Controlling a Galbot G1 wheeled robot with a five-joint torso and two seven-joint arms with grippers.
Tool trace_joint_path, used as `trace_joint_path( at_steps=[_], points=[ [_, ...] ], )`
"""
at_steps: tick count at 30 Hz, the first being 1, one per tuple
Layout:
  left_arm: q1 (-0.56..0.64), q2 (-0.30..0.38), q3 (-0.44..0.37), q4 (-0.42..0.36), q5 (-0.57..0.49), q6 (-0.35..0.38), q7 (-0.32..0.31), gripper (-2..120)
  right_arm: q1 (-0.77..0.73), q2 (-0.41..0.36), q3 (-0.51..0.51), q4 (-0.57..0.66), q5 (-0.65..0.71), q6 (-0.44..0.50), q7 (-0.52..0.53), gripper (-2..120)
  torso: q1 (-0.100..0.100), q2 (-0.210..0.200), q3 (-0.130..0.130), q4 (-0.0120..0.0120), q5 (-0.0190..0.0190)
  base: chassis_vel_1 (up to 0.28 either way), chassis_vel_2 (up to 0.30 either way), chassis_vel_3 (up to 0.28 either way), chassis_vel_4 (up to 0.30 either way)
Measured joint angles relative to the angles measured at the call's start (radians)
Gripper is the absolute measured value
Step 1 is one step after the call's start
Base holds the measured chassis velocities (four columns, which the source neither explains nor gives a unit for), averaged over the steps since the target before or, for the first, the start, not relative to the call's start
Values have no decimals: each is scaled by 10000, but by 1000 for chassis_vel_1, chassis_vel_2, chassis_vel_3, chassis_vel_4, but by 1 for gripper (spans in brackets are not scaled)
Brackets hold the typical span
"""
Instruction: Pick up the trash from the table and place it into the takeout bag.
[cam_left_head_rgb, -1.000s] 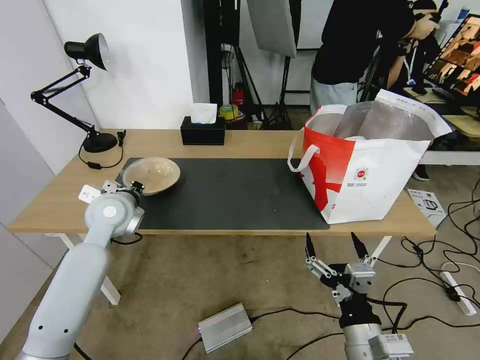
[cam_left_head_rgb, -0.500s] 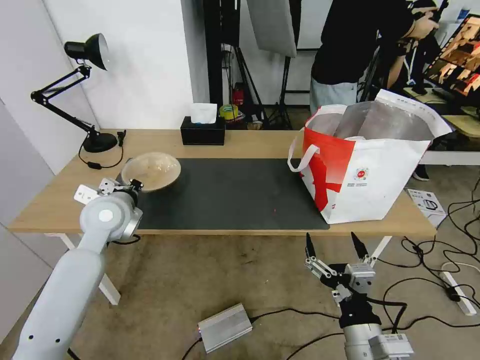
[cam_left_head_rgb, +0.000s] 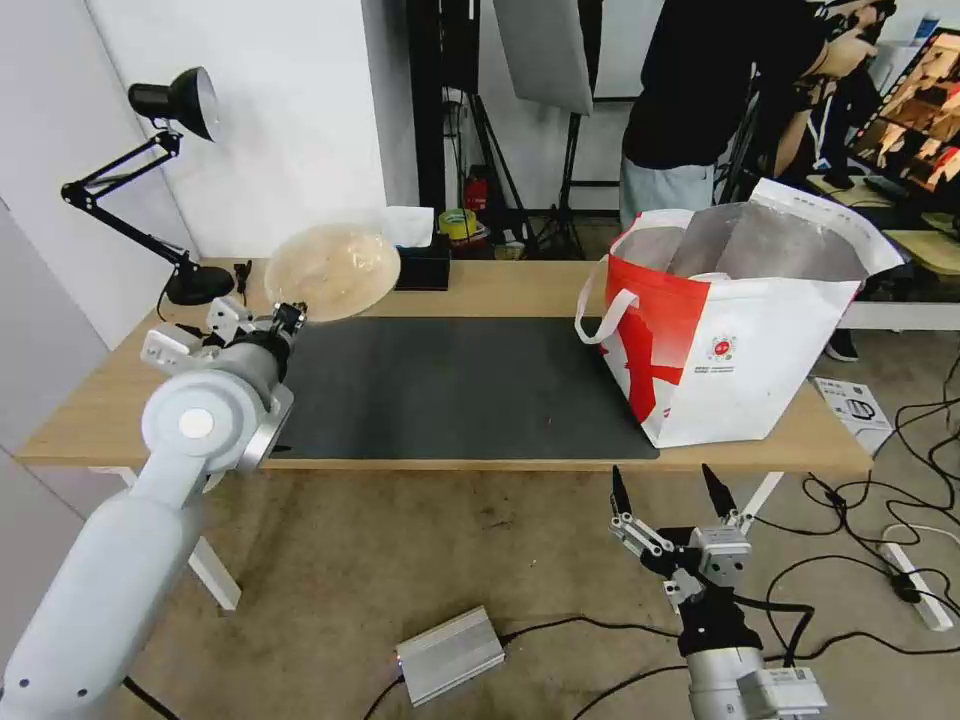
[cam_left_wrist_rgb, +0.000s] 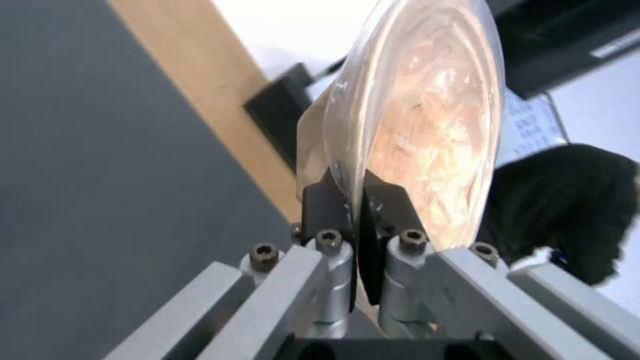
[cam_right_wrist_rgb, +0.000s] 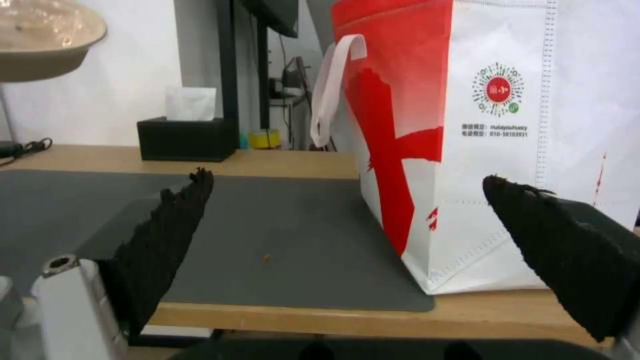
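Note:
A shallow beige pulp bowl (cam_left_head_rgb: 332, 271) hangs tilted in the air above the left end of the table (cam_left_head_rgb: 520, 285), with my left gripper (cam_left_head_rgb: 290, 317) shut on its near rim. In the left wrist view the black pads (cam_left_wrist_rgb: 330, 205) pinch the thin rim of the bowl (cam_left_wrist_rgb: 433, 120). The bowl (cam_right_wrist_rgb: 40, 37) also appears high up in the right wrist view. The white and red takeout bag (cam_left_head_rgb: 740, 320) stands open on the table's right end, its foil lining showing. My right gripper (cam_left_head_rgb: 668, 492) is parked open in front of the table's front edge, near the bag (cam_right_wrist_rgb: 480, 125).
A black tissue box (cam_left_head_rgb: 408, 262) sits at the table's far edge behind the dark grey mat (cam_left_head_rgb: 460, 385). A black desk lamp (cam_left_head_rgb: 165, 180) stands at the far left. A silver box (cam_left_head_rgb: 450, 655) and cables lie on the floor.
My left gripper has lifted the beige bowl off the mat, up and toward the table's far side, and tilted it. The right arm has stayed still.

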Motion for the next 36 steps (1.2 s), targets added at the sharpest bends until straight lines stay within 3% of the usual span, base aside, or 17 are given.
trace_joint_path(
  at_steps=[5,10,14,25,36],
  points=[
    [-24,524,576,-320,358,-359,1692,0,0,0,0,0,0,0,0,100,0,0,0,1,0,0,0,0,0],
    [-188,655,896,-512,452,-557,2266,0,0,0,0,0,0,0,0,100,0,1,0,1,1,0,0,0,0],
    [-747,509,1690,-470,792,-921,2927,0,0,0,0,0,0,0,0,100,0,0,0,0,0,0,0,0,0],
    [-2091,125,3354,158,1128,-1154,3104,0,0,0,-1,0,0,0,0,100,0,0,0,-1,1,0,0,0,0],
    [-4084,-769,5411,1415,1348,-1436,3156,0,0,0,0,0,0,0,0,100,1,0,0,-1,2,0,0,0,0]
  ],
)
